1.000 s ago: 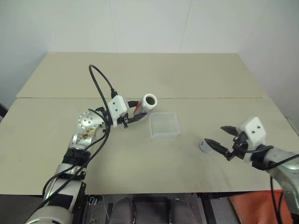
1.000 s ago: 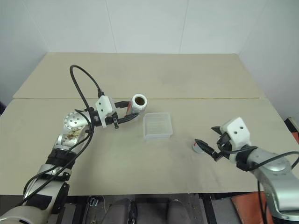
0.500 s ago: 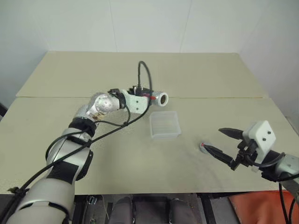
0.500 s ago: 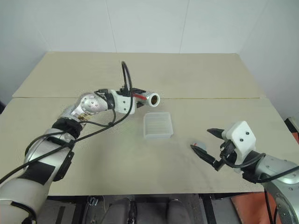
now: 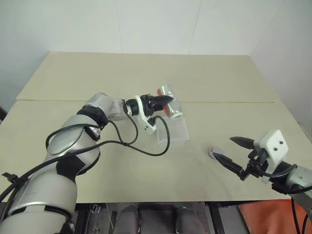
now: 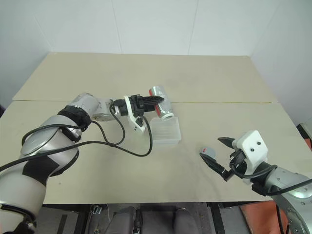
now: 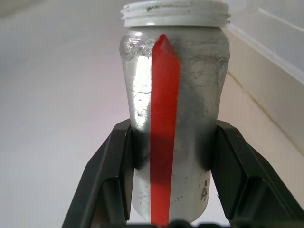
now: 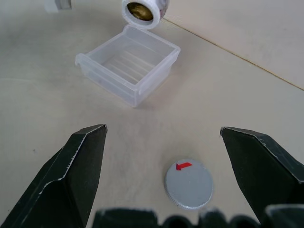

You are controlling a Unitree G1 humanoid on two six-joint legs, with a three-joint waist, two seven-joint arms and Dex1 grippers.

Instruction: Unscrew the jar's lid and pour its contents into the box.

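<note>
A: What sits on the bench (image 5: 204,83)?
B: The box (image 5: 171,132) near the middle, the lid (image 5: 215,153) flat to its right.
A: And the jar (image 5: 166,99)?
B: Tipped mouth-down over the box, clamped in the left pincer (image 5: 160,103).
A: The right pincer (image 5: 235,155)?
B: Its 2 fingers are spread wide around the lid, holding nothing.

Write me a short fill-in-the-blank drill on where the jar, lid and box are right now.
1. The left hand is shut on the ____.
2. The jar is tipped with its open mouth above the ____.
3. The lid lies flat on the ____, apart from the box.
4. The right hand near the lid has its fingers ____.

Missing words: jar; box; table; open
</note>
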